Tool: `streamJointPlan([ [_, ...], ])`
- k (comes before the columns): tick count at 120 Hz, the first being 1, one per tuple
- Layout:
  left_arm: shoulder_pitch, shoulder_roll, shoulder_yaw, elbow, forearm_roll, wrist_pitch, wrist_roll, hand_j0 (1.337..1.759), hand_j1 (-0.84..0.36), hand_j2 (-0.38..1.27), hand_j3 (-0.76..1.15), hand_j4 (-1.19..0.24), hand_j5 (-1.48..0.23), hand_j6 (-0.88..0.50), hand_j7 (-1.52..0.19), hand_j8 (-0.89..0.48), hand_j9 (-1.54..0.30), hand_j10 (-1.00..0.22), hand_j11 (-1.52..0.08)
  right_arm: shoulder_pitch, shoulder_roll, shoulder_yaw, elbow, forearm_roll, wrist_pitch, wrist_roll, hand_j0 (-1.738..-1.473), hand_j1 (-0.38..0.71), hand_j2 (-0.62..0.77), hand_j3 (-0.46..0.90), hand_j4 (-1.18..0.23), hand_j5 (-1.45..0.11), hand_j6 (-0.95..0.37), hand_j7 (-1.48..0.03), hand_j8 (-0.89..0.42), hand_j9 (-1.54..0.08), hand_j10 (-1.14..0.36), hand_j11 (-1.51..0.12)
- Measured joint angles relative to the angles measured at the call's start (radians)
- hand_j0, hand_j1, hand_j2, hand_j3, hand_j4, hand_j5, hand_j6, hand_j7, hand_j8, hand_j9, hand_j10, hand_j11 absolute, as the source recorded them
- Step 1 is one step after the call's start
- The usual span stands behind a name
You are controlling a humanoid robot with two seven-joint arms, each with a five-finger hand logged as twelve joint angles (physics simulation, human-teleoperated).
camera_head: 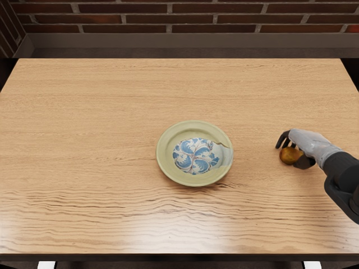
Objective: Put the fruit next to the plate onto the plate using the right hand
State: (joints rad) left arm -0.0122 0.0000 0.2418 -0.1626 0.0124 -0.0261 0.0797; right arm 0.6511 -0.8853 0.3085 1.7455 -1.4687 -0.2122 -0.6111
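My right hand [305, 144] grips the small orange fruit [289, 155] with curled fingers; next, I reckon, lift it left onto the plate [164, 154].

Pale grey robot hand [307, 144], dark forearm [343, 176]

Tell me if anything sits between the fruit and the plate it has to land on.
Nothing visible does. The fruit lies to the right of the plate, with only bare table between them. The right hand is at the fruit, its fingers curled around it.
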Motion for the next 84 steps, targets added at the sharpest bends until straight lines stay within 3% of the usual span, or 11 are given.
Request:
streamJointPlan([
  [57,0.000,0.000,0.000,0.000,0.000,0.000,0.000,1.658,0.35,0.00,0.00,0.00,0.00,0.00,0.00,0.00,0.00,0.00,0.00,0.004,0.007,0.003,-0.010,0.010,0.003,0.002,-1.649,0.31,0.09,0.00,-0.62,-0.88,-0.40,-0.84,-0.40,-0.88,-0.51,-0.88],
  [84,0.000,0.000,0.000,0.000,0.000,0.000,0.000,1.658,0.35,0.00,0.00,0.00,0.00,0.00,0.00,0.00,0.00,0.00,0.00,0.011,0.008,0.012,-0.016,0.015,0.002,0.001,-1.654,0.31,0.27,0.00,-0.66,-0.92,-0.44,-0.88,-0.47,-0.91,-0.60,-0.92],
])
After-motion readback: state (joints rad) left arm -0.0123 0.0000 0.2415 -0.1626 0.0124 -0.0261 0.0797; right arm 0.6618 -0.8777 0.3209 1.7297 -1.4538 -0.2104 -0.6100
